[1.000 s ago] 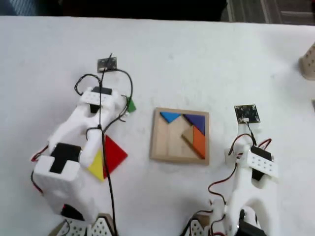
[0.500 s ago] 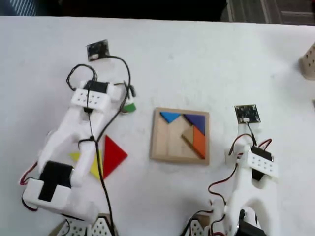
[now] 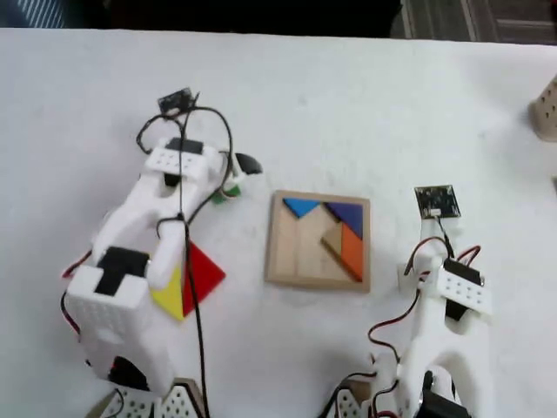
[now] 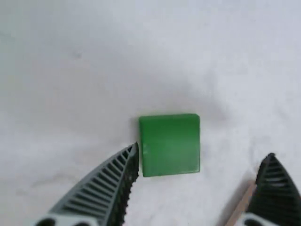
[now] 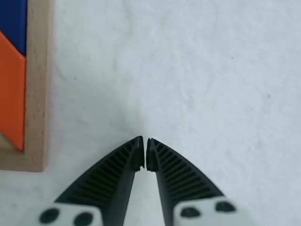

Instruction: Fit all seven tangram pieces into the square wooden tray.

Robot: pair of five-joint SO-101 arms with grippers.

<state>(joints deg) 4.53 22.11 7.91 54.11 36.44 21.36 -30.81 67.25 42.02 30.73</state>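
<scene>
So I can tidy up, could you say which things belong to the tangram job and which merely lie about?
Job: square wooden tray, green square block, red triangle piece, yellow triangle piece.
Lying about: beige object, far right in the high view.

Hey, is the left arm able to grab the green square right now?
Probably yes: the left gripper is open, the green square lies flat on the table between its jaws, and nothing blocks it.
</scene>
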